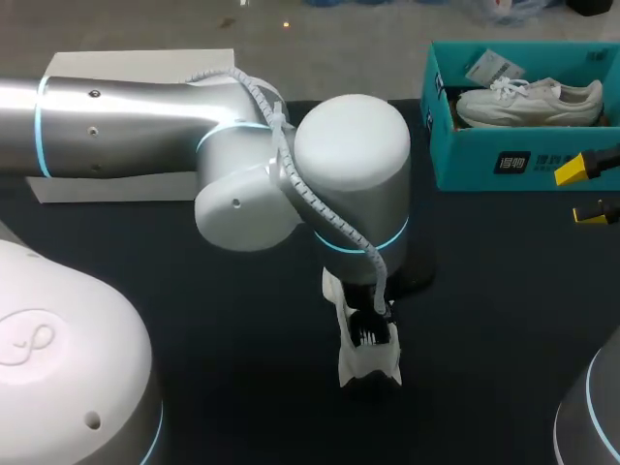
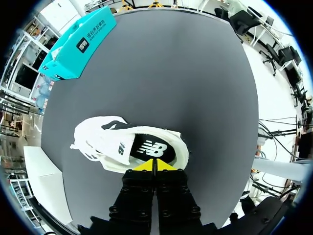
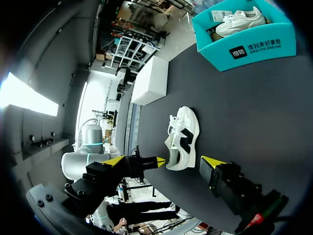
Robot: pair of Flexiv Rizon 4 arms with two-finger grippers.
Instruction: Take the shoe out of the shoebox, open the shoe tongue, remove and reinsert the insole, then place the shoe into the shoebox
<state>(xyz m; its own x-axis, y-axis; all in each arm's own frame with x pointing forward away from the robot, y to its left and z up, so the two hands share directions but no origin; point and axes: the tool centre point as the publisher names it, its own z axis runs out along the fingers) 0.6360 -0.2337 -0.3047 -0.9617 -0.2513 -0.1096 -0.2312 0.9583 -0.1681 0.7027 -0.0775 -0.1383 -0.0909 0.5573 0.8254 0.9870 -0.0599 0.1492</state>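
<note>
A white shoe (image 1: 366,366) with black side markings stands on the dark table, outside the box. In the left wrist view the shoe (image 2: 105,142) shows its black insole (image 2: 149,147) inside, tongue and laces pushed toward the toe. My left gripper (image 2: 153,165) is shut, its tips pressed together above the heel rim; they pinch nothing. The left gripper (image 3: 151,160) hovers above the heel of the shoe (image 3: 183,134). My right gripper (image 1: 584,192) stands open near the table's right edge, pointing toward the shoe, well apart from it.
The teal shoebox (image 1: 484,160) sits at the far right with a second white shoe (image 1: 528,102) in it. A white lid (image 1: 97,189) lies at the far left, mostly under my left arm. Bare table lies between the shoe and the shoebox (image 3: 254,49).
</note>
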